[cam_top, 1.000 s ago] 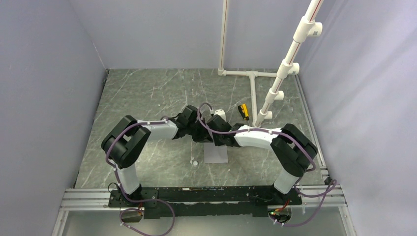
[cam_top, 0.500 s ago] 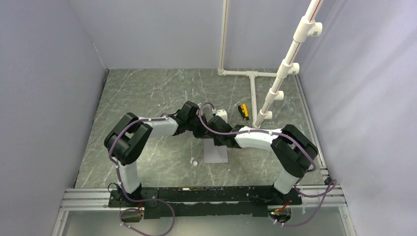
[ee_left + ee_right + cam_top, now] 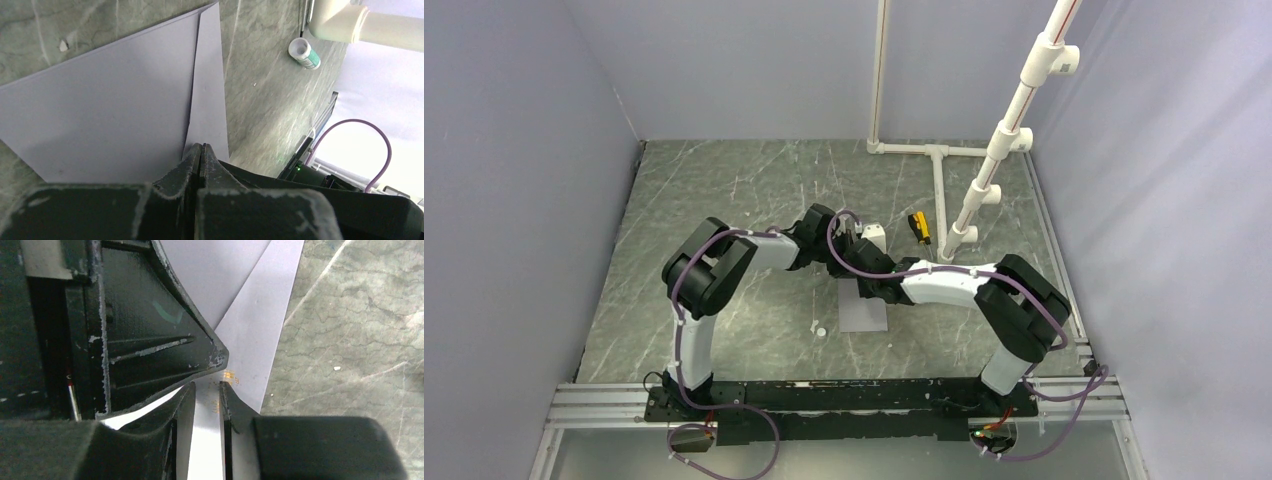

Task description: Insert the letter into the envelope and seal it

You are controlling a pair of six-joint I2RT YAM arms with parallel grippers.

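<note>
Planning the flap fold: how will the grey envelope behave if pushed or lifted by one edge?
The envelope looks thin and lies flat, so it would likely droop if lifted by an edge. On the smooth table it probably slides when pushed. Its creased flap should hinge easily.

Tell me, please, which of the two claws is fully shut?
The left claw: its fingers meet tip to tip by the envelope, whereas the right claw shows a gap.

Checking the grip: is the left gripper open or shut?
Shut. On the left gripper the fingertips meet with no gap, at the flap edge of the envelope.
</note>
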